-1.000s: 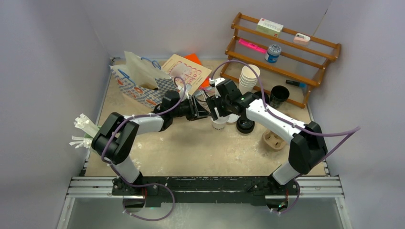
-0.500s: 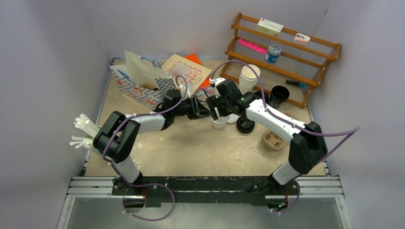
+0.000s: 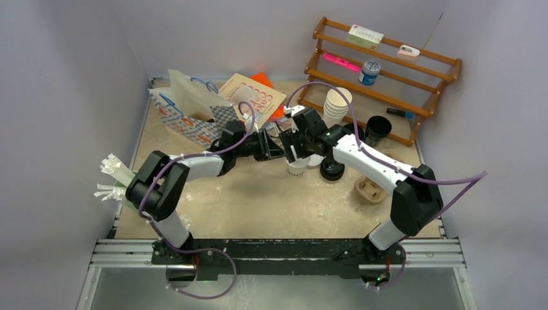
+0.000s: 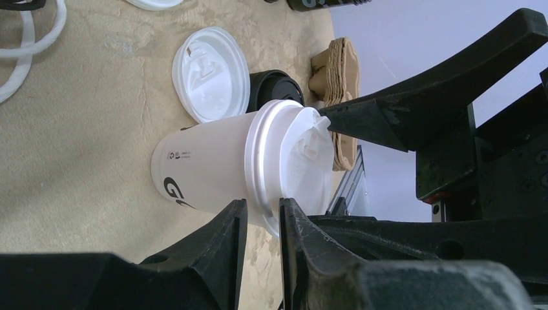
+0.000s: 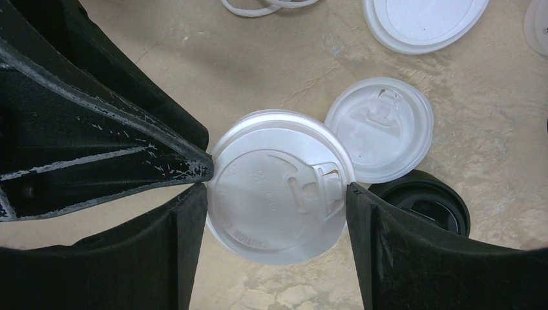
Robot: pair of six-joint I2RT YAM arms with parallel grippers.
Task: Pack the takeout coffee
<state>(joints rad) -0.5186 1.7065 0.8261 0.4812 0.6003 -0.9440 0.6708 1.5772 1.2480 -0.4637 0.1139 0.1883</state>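
Note:
A white paper cup (image 4: pixel 207 165) with a white lid (image 5: pixel 278 187) stands mid-table (image 3: pixel 296 168). My right gripper (image 5: pixel 278 190) comes down from above, and its fingers (image 5: pixel 194 213) press the lid's edge on both sides. My left gripper (image 4: pixel 263 203) reaches in from the left (image 3: pixel 279 152). Its jaws stand narrow, one on the lid's top, one under the rim. A black lid (image 5: pixel 426 203) lies just beyond the cup (image 3: pixel 331 170); I cannot tell whether a cup sits under it.
A loose white lid (image 5: pixel 381 129) lies beside the cup, another (image 5: pixel 420 19) further off. A brown cardboard carrier (image 3: pixel 369 189) sits to the right. A stack of white cups (image 3: pixel 337 103), an open black cup (image 3: pixel 377 129) and a wooden rack (image 3: pixel 388 71) stand behind, and a patterned bag (image 3: pixel 190 110) back left.
My left gripper has edged in toward the cup and its jaws have narrowed onto the lid's rim. The right gripper and the cup have stayed put.

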